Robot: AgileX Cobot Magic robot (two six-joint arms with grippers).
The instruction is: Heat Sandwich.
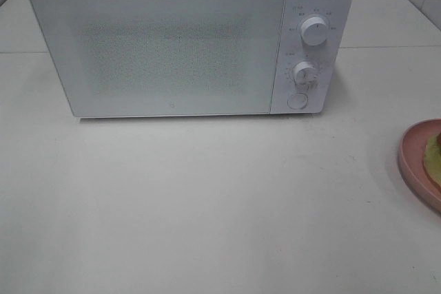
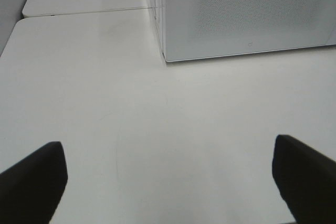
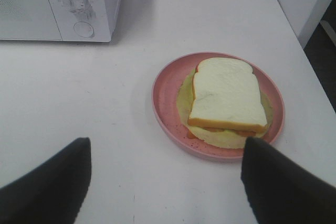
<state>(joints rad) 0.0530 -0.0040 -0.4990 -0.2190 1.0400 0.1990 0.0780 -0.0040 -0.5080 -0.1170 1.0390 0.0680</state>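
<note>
The sandwich, pale bread over yellow and reddish layers, lies on a round pink plate. In the exterior high view only the plate's edge and a sliver of the sandwich show at the right border. The white microwave stands at the back with its door shut. My right gripper hovers open just short of the plate, nothing between its fingers. My left gripper is open over bare table, in front of the microwave's left corner. Neither gripper shows in the exterior high view.
The microwave has two white knobs and a round button on its right panel. The white table has a seam behind the microwave's left side. A wall and the table edge lie to the right of the plate.
</note>
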